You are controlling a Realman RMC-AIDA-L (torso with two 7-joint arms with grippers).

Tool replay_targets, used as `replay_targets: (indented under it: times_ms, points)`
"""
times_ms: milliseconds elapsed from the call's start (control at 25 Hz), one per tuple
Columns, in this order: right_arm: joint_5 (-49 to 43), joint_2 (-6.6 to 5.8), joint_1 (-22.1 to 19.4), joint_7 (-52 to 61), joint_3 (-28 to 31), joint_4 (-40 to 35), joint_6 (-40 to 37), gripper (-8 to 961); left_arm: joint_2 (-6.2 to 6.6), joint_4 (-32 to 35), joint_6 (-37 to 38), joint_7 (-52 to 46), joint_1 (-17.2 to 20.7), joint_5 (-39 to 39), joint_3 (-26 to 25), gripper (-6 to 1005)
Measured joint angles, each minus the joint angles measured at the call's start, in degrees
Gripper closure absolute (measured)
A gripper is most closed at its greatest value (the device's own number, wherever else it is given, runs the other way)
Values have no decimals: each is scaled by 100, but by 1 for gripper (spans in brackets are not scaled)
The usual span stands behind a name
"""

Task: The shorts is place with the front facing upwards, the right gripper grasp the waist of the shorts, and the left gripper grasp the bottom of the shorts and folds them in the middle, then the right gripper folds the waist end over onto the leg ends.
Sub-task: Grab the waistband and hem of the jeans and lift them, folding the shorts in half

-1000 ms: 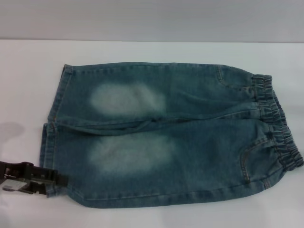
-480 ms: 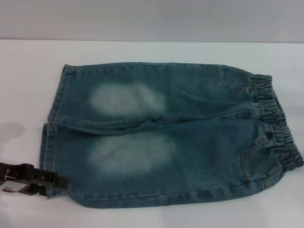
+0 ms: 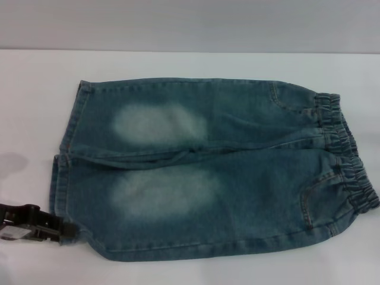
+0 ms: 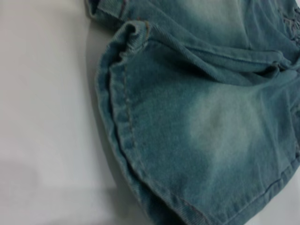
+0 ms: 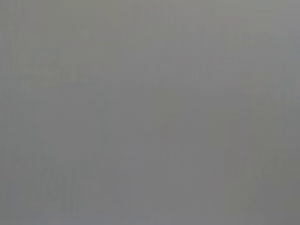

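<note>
We log the shorts [image 3: 208, 169] spread flat, front side up, on a white tabletop [image 3: 35, 95]. They lie sideways across the head view: the waist [image 3: 347, 148] at 3 o'clock, the bottom of the shorts [image 3: 64, 160] at 9 o'clock. Two pale faded patches mark the thighs, one on each leg, toward the hem half. The legs lie side by side with a creased seam running between them from 9 to 3 o'clock.

Surface: matte white, plain, with a soft grey shadow at 8 o'clock near the table's left edge. The table's far edge runs straight across at 12 o'clock; behind it we see only a flat grey wall [image 3: 190, 24].

The left gripper [image 3: 62, 230] sits at 8 o'clock, low on the table, its black fingers meeting the near-left corner of the near leg hem. The denim corner is not yet pinched by the claw, so we record it as still closing on the hem corner. In the left wrist view the hem [image 4: 123, 126] shows close up, with its tan stitch line and a rolled fold where the two leg openings meet; the gripper's own fingers do not appear there.

The right gripper appears in no view. The right wrist view shows only uniform grey.
</note>
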Motion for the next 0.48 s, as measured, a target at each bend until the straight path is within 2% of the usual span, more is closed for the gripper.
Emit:
replay_targets:
  times_ms: [80,480]
  points:
    - [0,0,-7,0,0,0,0,135,13,1,-46,-11,7,0,-21,550]
    - [0,0,-37,0,64,0,0,135,9,-17,-100,-81,19,5,13,922]
